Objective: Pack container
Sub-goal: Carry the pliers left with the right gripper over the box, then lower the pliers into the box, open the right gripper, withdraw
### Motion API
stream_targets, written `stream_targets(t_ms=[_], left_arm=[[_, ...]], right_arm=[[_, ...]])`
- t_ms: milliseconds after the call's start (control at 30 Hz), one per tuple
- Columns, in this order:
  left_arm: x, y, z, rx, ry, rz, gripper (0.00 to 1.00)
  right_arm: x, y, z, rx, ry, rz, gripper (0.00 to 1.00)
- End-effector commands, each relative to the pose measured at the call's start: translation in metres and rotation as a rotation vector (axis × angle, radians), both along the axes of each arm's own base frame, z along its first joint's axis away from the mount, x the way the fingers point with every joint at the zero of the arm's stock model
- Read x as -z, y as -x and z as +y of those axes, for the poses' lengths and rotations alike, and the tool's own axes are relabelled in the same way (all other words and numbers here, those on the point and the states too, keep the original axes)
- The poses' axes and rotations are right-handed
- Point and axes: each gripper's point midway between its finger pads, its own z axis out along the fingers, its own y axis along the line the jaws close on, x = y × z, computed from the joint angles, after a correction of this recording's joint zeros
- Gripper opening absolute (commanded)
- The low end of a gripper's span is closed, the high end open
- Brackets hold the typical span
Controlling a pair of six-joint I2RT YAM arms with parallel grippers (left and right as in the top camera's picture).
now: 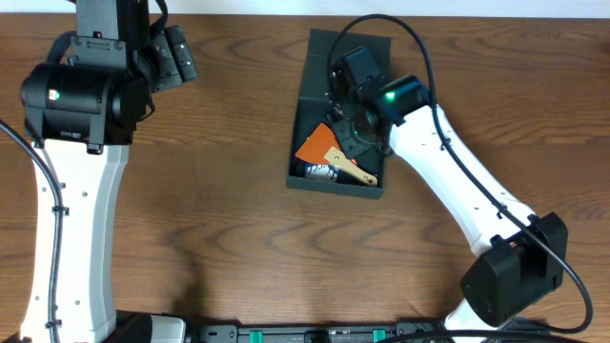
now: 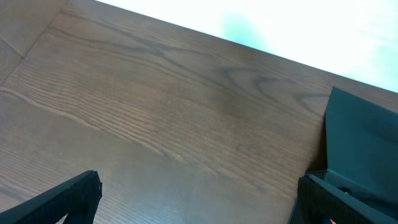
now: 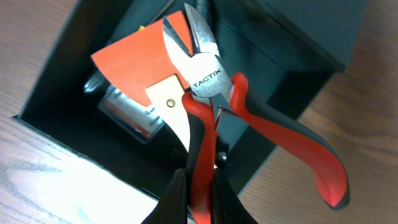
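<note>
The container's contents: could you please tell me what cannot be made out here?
- Overhead: the right arm hides much of the inside of the container.
- Right wrist: the orange scraper covers the clear pack; label unreadable.
- Right wrist: the right tool hides one handle end of the cutters.

links: white [image 1: 76,210] | joint housings: black [image 1: 71,95] | cables: black [image 1: 379,16] | status lights: green [image 1: 390,95] | fingers: black [image 2: 68,198]

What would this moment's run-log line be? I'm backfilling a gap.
right gripper: shut on red cutters, over container | left gripper: open, over table | container: orange scraper inside
</note>
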Motion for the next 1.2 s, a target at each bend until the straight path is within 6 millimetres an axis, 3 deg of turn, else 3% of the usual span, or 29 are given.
stream_targets(t_ms=[0,267,867,1167], left_arm=[[-0.004,0.002,0.004,-0.014,-0.006,-0.009,0.98],[-0.004,0.002,0.004,-0.014,-0.006,-0.009,0.99],[-0.004,0.002,0.004,-0.014,-0.006,-0.009,0.99],[-0.004,0.002,0.004,-0.014,-0.006,-0.009,0.99]], right_arm=[[-0.007,-0.005,0.006,-0.041,0.003,-0.029,0.01],[0.012,-0.002,0.008,-0.042,0.013,0.024,0.01],[0.102,0.005,0.015,-0.043,0.07,0.246,0.01],[0.104,0.002,0.016,-0.043,0.064,0.234,0.01]])
